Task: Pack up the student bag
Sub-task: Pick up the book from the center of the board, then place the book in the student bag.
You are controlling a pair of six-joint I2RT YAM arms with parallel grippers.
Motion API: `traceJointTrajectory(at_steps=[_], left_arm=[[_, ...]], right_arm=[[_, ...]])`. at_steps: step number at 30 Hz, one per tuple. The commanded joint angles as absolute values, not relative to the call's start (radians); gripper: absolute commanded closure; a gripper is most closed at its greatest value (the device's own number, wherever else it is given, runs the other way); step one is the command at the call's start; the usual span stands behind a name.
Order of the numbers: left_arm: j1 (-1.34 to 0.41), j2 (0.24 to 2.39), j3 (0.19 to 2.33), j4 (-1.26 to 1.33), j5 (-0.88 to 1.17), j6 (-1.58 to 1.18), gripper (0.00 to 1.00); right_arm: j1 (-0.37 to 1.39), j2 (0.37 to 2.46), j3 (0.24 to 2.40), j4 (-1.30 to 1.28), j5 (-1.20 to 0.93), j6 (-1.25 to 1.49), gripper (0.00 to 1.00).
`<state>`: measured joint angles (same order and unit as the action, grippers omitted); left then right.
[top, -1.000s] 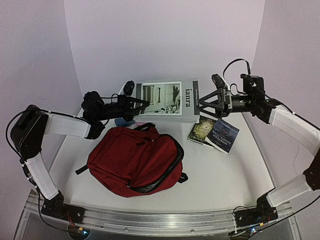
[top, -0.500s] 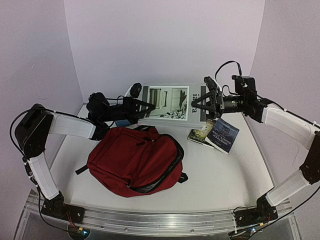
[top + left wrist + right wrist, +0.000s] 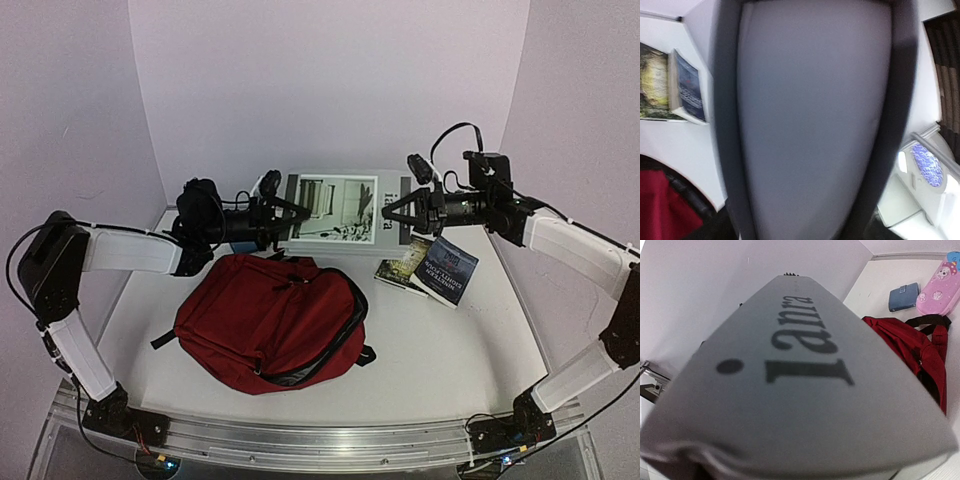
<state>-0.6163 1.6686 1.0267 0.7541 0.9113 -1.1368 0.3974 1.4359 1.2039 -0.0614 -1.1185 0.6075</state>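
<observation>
Right hand [image 3: 398, 215] pinched the book [image 3: 335, 205] at its spine edge, tilted up off the worktop [image 3: 450, 350]; left hand [image 3: 290, 222] stood spread around the opposite edge, seemingly not gripping. Just in front, the bag [image 3: 265, 320] lay flat, zip mouth gaping along its right side. Soft and floppy, I reckoned: likely to sag and slide, so best taken at the zip rim to hold that mouth wide.

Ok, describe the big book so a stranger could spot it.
Behind the red backpack, the book sits between the left gripper and the right gripper. Grey, with a black-and-white photo and "iaura" on it, it dwarfs the two dark paperbacks.
</observation>
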Motion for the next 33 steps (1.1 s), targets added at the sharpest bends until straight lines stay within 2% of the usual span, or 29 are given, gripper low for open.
traceJointTrajectory(at_steps=[1,5,9,14,18,23,30,33], left_arm=[[-0.623,1.466,1.070,0.220,0.639,-0.771,0.18],[-0.670,1.440,1.135,-0.143,0.434,-0.564,0.18],[-0.812,1.528,1.219,-0.346,0.313,-0.422,0.22],[-0.962,1.664,1.318,-0.447,0.297,-0.344,0.33],[-1.017,1.747,1.405,-0.505,0.309,-0.333,0.43],[-1.028,1.821,1.479,-0.570,0.288,-0.348,0.47],[-1.036,1.882,1.509,-0.586,0.326,-0.338,0.55],[-1.035,1.902,1.524,-0.591,0.340,-0.337,0.54]], right_arm=[[0.327,1.345,1.184,-0.014,-1.117,0.670,0.94],[0.260,1.284,1.124,-0.039,-1.130,0.700,0.94],[0.209,1.245,1.058,-0.109,-1.131,0.688,0.95],[0.110,1.226,1.013,-0.205,-1.093,0.662,0.97],[0.042,1.214,0.997,-0.273,-1.045,0.645,0.97],[0.023,1.197,1.014,-0.418,-0.957,0.535,0.97],[0.023,1.181,1.002,-0.468,-0.946,0.479,0.97],[0.023,1.181,1.002,-0.478,-0.941,0.469,0.97]])
